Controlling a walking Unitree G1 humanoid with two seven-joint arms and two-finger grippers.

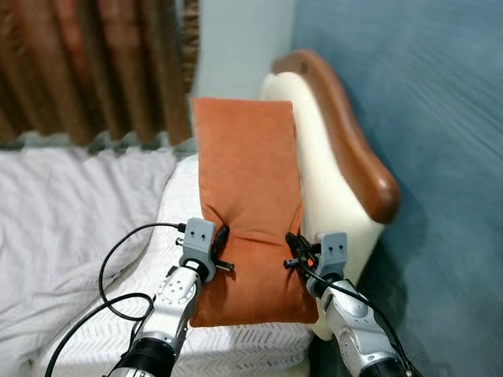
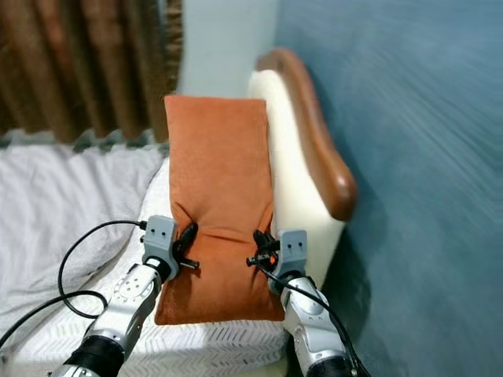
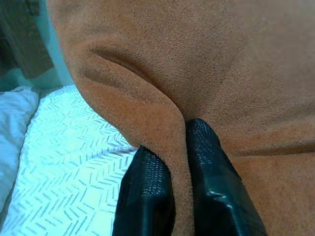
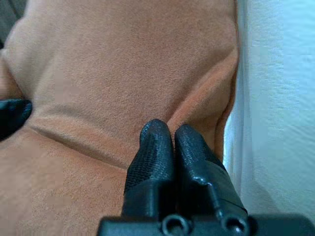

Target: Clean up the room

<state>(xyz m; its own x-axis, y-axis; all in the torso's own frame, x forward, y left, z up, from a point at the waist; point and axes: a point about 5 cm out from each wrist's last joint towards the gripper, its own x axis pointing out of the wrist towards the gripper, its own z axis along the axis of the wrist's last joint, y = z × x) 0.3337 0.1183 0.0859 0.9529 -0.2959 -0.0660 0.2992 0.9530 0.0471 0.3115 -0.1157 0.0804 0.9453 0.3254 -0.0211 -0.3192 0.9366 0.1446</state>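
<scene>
A long orange cushion is held up in the air beside the cream headboard with its lower end over the bed. My left gripper is shut on a fold of the cushion at its left edge, the fabric pinched between the fingers. At the cushion's right edge my right gripper is shut on another fold of the cushion; its fingers are pressed together on the cloth. Both grippers hold it at about mid height.
The bed carries a white herringbone cover and a crumpled white sheet to the left. Brown curtains hang behind. The headboard has a brown wooden rim. A blue-grey wall is on the right.
</scene>
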